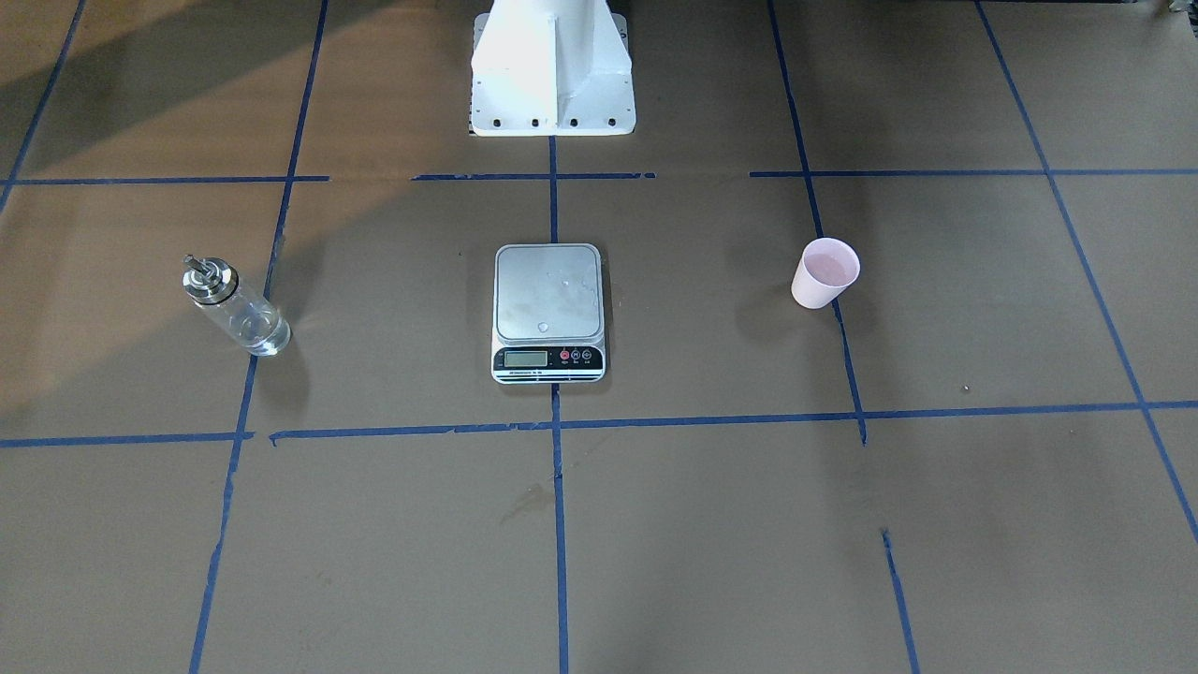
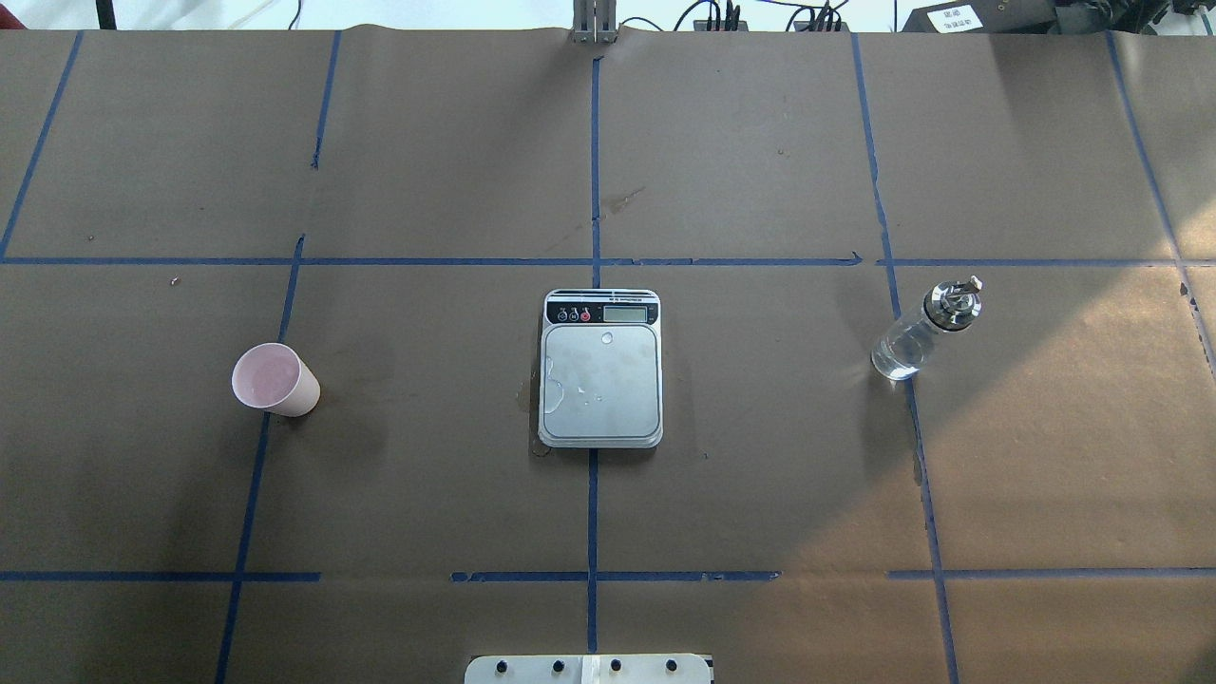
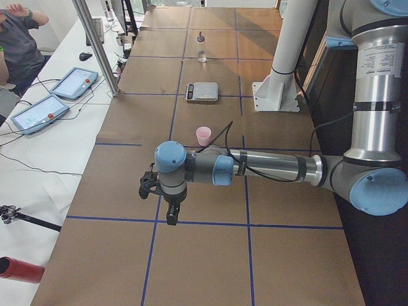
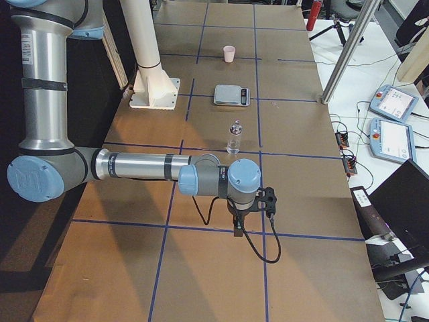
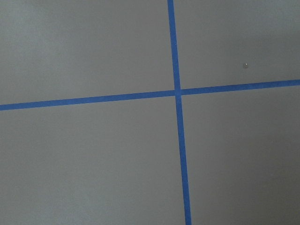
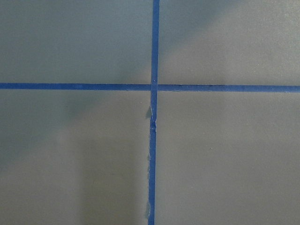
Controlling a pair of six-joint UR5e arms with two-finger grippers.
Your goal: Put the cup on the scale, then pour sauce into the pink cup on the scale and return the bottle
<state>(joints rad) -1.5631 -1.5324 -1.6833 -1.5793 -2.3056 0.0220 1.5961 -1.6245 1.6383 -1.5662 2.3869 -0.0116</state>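
Observation:
The pale-pink cup (image 2: 275,380) stands upright on the table's left half, but on the right in the front view (image 1: 825,272). The scale (image 2: 600,389) lies at the centre with nothing on its steel platform (image 1: 548,295) but a few droplets. The clear glass bottle (image 2: 926,328) with a metal spout stands upright on the right half, but on the left in the front view (image 1: 234,307). My left gripper (image 3: 171,215) hangs over the table's near left end, well away from the cup (image 3: 203,136). My right gripper (image 4: 238,228) hangs beyond the bottle (image 4: 234,137). I cannot tell whether either gripper is open or shut.
Brown paper with a blue tape grid (image 2: 594,475) covers the table. The white robot pedestal (image 1: 552,75) stands behind the scale. Both wrist views show only paper and a tape crossing (image 5: 177,91) (image 6: 153,86). Tablets (image 3: 73,83) and a person (image 3: 16,44) are beside the table.

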